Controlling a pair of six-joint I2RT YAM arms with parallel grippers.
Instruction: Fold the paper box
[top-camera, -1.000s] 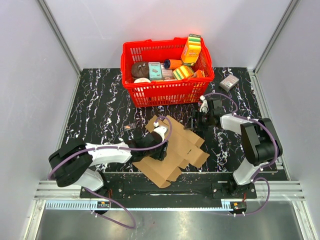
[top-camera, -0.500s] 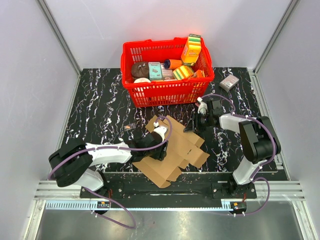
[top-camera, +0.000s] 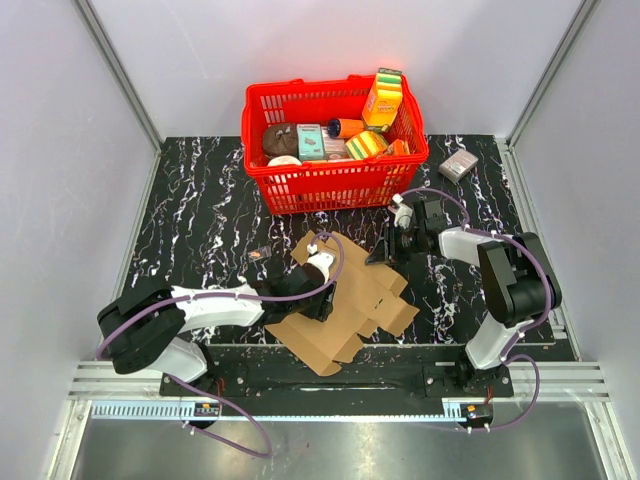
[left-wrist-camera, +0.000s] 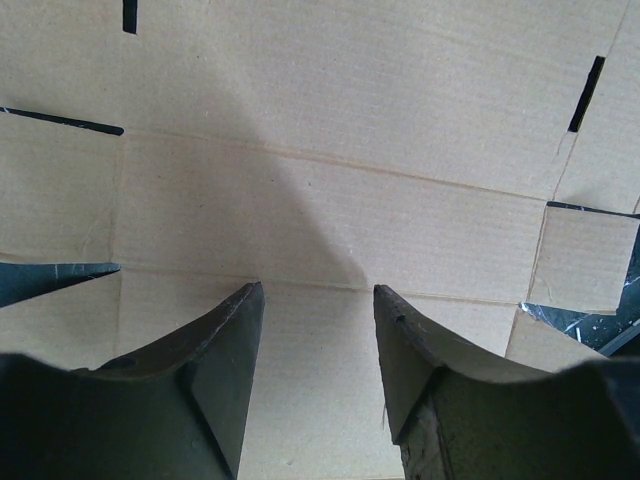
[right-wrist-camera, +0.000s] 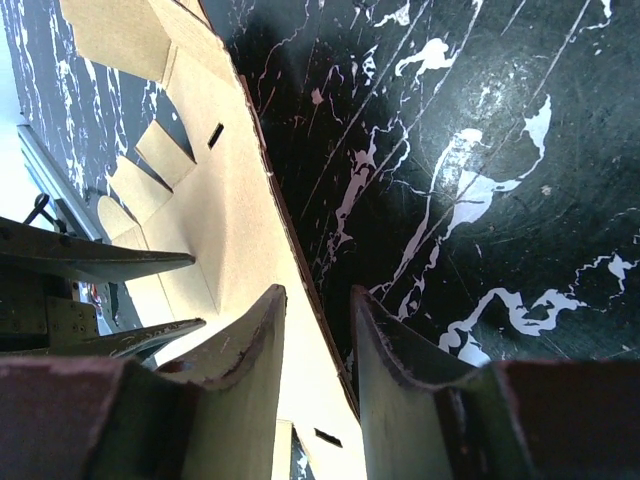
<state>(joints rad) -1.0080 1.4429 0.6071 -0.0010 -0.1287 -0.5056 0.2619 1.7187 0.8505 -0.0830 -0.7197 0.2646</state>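
Observation:
The paper box (top-camera: 352, 298) is a flat brown die-cut cardboard sheet lying on the black marble table near the front. My left gripper (top-camera: 320, 304) stands on the sheet's middle. In the left wrist view its jaws (left-wrist-camera: 315, 290) are open, and bare cardboard (left-wrist-camera: 330, 120) with creases and slots shows between them. My right gripper (top-camera: 384, 250) is at the sheet's far right edge. In the right wrist view its jaws (right-wrist-camera: 318, 295) are open and straddle the cardboard's edge (right-wrist-camera: 215, 200), one finger over the sheet and one over the table.
A red basket (top-camera: 330, 186) with colourful printed packages (top-camera: 382, 98) stands at the back, just beyond the sheet. A small grey-pink box (top-camera: 459, 165) lies at the back right. The table's front edge (top-camera: 400, 345) runs just below the sheet.
My right gripper has moved a little left and forward onto the sheet's far right edge. The left gripper and the sheet have not visibly moved.

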